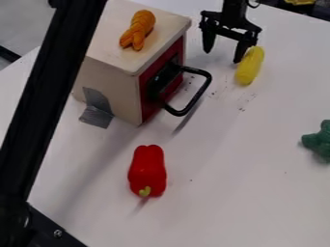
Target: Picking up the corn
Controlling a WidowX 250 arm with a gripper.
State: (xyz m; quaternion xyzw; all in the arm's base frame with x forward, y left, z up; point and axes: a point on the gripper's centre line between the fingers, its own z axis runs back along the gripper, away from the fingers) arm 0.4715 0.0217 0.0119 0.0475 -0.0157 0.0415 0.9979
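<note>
The gripper point(222, 56) is at the upper right of the frame with its fingers spread and nothing between them. The yellow corn point(250, 66) lies on the worktop point(258, 164) just beyond the right-hand finger, its long axis running steeply from upper right to lower left, so the gripper probably needs to shift right to straddle it.
</note>
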